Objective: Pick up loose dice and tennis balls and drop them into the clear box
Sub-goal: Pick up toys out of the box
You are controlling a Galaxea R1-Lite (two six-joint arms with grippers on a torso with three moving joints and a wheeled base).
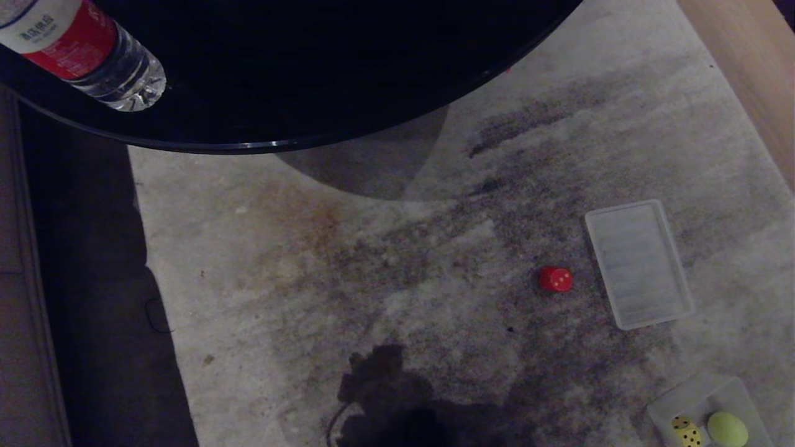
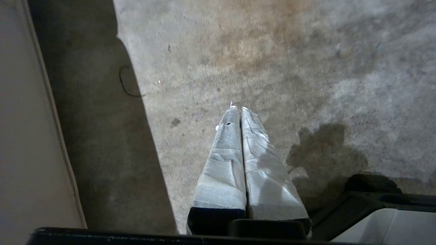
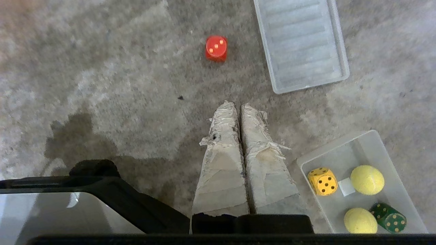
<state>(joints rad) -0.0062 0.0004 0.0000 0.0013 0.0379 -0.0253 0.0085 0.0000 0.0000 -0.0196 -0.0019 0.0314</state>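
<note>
A red die (image 1: 555, 279) (image 3: 216, 48) lies loose on the stained carpet, next to a flat ribbed lid. The clear box (image 1: 702, 397) (image 3: 340, 154) sits on the carpet at the near right. Inside it are a yellow die (image 3: 322, 181) (image 1: 686, 431), two tennis balls (image 3: 367, 179) (image 3: 360, 220) and a dark green die (image 3: 388, 217). My right gripper (image 3: 238, 105) is shut and empty, hanging above the carpet between the red die and the box. My left gripper (image 2: 239, 109) is shut on nothing over bare carpet further left. Neither gripper shows in the head view.
The ribbed translucent lid (image 1: 638, 263) (image 3: 301, 44) lies flat just right of the red die. A round black table (image 1: 298, 74) carrying a water bottle (image 1: 87, 49) overhangs the far side. A dark strip of floor (image 1: 93, 279) borders the carpet on the left.
</note>
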